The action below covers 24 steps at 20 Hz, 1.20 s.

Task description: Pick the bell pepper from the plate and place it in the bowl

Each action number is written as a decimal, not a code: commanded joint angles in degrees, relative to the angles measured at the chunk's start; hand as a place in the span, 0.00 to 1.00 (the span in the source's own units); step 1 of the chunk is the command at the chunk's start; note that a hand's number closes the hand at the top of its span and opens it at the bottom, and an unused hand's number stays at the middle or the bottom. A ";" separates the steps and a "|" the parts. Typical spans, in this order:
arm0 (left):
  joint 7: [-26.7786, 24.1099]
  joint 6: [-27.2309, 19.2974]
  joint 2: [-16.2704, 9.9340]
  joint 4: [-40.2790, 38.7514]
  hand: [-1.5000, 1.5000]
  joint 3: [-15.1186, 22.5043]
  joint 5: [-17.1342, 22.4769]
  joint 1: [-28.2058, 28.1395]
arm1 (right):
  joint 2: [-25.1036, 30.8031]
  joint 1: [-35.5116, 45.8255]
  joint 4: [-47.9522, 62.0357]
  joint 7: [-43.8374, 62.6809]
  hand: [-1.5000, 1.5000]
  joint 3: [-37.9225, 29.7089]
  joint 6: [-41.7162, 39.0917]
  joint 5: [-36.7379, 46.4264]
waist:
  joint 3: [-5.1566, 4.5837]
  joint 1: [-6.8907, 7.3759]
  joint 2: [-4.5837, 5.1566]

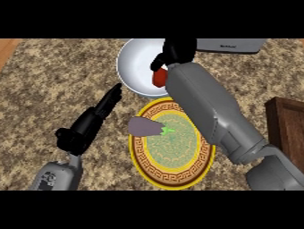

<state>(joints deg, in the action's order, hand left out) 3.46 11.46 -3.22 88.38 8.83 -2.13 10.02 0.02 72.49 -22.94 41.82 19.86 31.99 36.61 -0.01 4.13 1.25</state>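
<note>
Grey boxy forearms end in black hands: left hand [82,129], right hand [174,51].

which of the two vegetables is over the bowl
The red bell pepper, held in the right robot hand above the white bowl; the purple eggplant lies on the yellow-rimmed plate.

white bowl [133,67], red pepper [160,78], yellow-rimmed plate [141,165]

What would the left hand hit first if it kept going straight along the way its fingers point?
Probably the white bowl: the left hand has straight fingers aimed up-right at its near rim, with only bare counter between. Its height is unclear, so it might pass above.
</note>
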 commanded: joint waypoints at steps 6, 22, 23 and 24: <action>0.84 -1.97 0.77 -1.11 0.50 -0.98 -1.03 1.43 | 0.03 0.06 0.11 -0.56 0.00 -7.39 20.18 -1.43 | 0.02 -2.59 -0.57; 0.28 -1.88 -0.80 1.02 0.50 -3.26 -0.38 -3.72 | 13.53 -34.34 -41.06 -8.29 0.00 -9.73 16.52 -7.20 | 0.00 -6.81 -2.11; -1.03 -0.31 -2.32 4.04 0.50 -3.57 0.60 -7.44 | 13.20 -39.25 -44.32 -9.63 0.00 -9.15 16.38 -8.26 | 0.01 -6.12 -2.04; 0.18 -1.61 -0.32 5.74 0.50 -1.90 0.06 -7.43 | 16.35 -40.92 -47.70 -10.22 0.00 -10.39 12.31 -11.29 | 0.03 -6.03 -1.99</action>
<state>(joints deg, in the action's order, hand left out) 3.55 10.40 -4.47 91.54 5.85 -1.79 4.48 12.08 41.35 -58.66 32.86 9.52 48.73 28.67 0.00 -1.97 -0.76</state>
